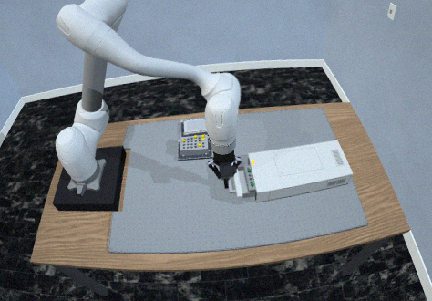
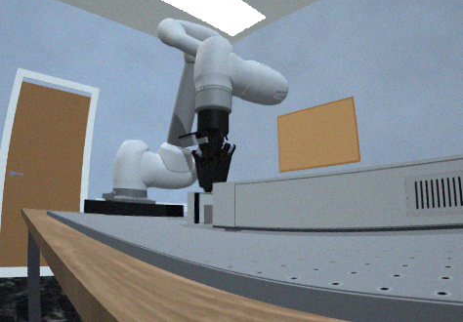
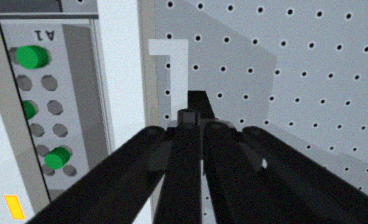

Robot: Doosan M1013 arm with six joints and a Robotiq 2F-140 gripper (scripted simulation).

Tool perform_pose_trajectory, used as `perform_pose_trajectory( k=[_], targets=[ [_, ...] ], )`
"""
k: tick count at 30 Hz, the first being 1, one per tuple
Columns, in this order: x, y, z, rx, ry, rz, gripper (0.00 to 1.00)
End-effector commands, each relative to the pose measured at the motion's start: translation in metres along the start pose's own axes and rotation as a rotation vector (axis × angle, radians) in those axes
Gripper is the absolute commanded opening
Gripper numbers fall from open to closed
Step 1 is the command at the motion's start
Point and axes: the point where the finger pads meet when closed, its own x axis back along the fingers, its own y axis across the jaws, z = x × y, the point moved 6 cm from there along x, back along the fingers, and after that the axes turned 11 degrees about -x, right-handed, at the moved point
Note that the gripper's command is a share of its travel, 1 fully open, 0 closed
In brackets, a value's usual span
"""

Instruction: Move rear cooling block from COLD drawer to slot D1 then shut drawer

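My gripper [image 1: 226, 184] [image 2: 208, 189] [image 3: 195, 105] is shut and empty, pointing down at the outer side of the pale handle [image 3: 179, 75] on the drawer front [image 1: 238, 187] [image 3: 122, 75]. I cannot tell whether it touches. The drawer stands partly out of COLD [image 1: 301, 165] [image 2: 313, 201]. The front block [image 3: 27, 36] sits in it, partly under the housing; three green tubes [image 3: 32, 57] show in its bores. COLD's lamp [image 1: 253, 162] [image 3: 14, 207] is lit yellow. The rear block [image 1: 189, 149] with several yellow tubes [image 1: 199, 145] sits on D1 [image 1: 196, 158] and looks flat.
D2 [image 1: 193, 126] lies beyond D1, partly hidden by the arm. COLD's long white housing extends to the right of the gripper. The robot's black base plate [image 1: 61, 200] [image 2: 132, 209] is at the left on the wooden table [image 1: 73, 245]. The perforated grey deck [image 1: 182, 227] lies under everything.
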Motion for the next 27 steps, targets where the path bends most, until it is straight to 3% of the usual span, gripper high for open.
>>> perform_pose_trajectory(
  k=[1, 27],
  targets=[
    [0.001, -0.002, 0.0, 0.0, 0.0, 0.001, 0.1],
    [0.001, -0.024, -0.005, 0.0, 0.0, 0.001, 0.1]
  ],
)
